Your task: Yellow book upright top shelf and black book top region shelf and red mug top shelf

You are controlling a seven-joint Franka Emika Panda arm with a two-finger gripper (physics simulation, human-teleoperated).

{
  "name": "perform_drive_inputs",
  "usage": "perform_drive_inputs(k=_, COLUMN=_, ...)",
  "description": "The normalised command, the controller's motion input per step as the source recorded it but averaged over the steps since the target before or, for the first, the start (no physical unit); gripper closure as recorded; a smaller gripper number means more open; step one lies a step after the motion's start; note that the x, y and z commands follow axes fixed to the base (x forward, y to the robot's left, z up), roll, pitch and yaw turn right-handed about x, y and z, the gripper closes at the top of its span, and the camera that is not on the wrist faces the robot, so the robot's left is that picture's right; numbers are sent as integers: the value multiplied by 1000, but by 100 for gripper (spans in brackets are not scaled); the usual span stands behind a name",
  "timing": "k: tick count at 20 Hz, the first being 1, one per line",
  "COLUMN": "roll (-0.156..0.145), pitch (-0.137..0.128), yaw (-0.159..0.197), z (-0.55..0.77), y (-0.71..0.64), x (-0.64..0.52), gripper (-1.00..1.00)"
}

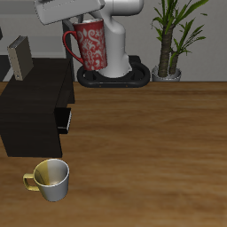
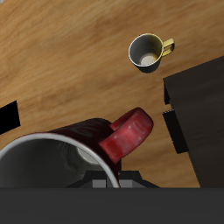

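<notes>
Exterior and wrist views of my arm at the wooden table (image 1: 151, 133). My gripper (image 1: 82, 19) is raised above the tabletop and carries the red mug (image 1: 90, 47), which hangs clear of every surface, roughly upright, between the shelf and the potted plant (image 1: 174, 35); its white-patterned red wall faces the exterior camera. My fingertips show at the mug's rim, closed on its wall. In the wrist view the mug (image 2: 61, 157) fills the near field, its pale grey inside visible and its red handle (image 2: 129, 133) pointing toward the shelf (image 2: 197, 114). The shelf (image 1: 34, 111) is a low black boxy unit with a flat top at the table's side edge. The yellow book (image 1: 20, 58) stands upright on the shelf top, toward its back, showing a grey-tan cover and pale page edges. The black book cannot be made out with certainty in either view. A cream mug (image 1: 51, 179) with a yellow handle stands upright on the table nearer the front edge, in front of the shelf and apart from it; the wrist view shows it (image 2: 148, 51) from above, empty
</notes>
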Motion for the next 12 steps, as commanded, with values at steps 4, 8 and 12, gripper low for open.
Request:
perform_drive_inputs(k=4, roll=-59, pitch=-13, yaw=6, z=114, y=-253, x=59, gripper=100)
perform_drive_inputs(k=8, roll=-54, pitch=-46, yaw=-77, z=148, y=-268, x=26, gripper=100)
perform_drive_inputs(k=12, roll=-20, pitch=-39, yaw=-36, z=230, y=-239, x=-67, gripper=100)
